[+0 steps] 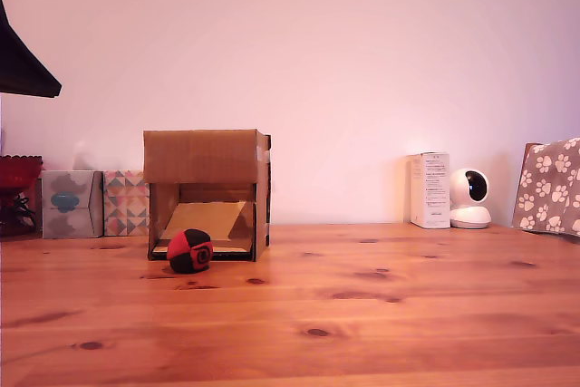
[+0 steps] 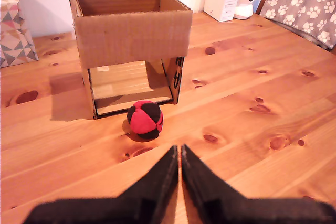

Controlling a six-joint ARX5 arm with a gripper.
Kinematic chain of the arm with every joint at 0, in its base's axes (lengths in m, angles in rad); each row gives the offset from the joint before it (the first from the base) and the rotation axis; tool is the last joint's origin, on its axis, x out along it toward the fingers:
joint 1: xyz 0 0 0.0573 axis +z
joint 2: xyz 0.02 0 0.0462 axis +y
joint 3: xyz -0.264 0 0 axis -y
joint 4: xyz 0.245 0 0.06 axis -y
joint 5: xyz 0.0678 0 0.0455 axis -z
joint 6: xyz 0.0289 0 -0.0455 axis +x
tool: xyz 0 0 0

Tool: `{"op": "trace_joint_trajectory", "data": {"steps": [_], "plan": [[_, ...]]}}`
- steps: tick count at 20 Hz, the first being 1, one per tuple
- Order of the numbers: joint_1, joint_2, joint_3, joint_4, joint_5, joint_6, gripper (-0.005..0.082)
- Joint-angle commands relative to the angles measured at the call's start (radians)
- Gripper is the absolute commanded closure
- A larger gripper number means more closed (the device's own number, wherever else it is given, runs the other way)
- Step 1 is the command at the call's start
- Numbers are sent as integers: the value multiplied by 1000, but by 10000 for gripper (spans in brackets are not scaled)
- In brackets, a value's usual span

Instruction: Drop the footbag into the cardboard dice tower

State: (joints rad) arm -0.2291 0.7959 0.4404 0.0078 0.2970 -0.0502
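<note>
Gripper (image 2: 179, 153): my one black pincer, fingers (image 2: 164, 174) pressed tip to tip with only a hairline gap, empty, held above the surface.

One footbag (image 1: 189, 251) and one cardboard dice tower (image 1: 207, 192) sit on the single wooden surface (image 1: 381, 314). Two patterned tissue boxes (image 1: 72, 203) (image 1: 126, 202) stand side by side. There is one white carton (image 1: 430, 189), one white camera (image 1: 470, 198), one paw-print cloth (image 1: 550, 186) and one red bowl (image 1: 18, 171). One pincer (image 2: 180, 153) shows, with two fingers.
</note>
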Motion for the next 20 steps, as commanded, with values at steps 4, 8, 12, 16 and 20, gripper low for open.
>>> {"op": "trace_joint_trajectory", "data": {"steps": [4,8,12,16,20], "plan": [[-2,3,-8,8,1,-3,790],[-2,24,-8,28,-3,-2,790],[-2,143,-8,159,-7,7,790],[-2,341,-8,376,-6,6,790],[-3,562,-8,542,-2,5,790]]}}
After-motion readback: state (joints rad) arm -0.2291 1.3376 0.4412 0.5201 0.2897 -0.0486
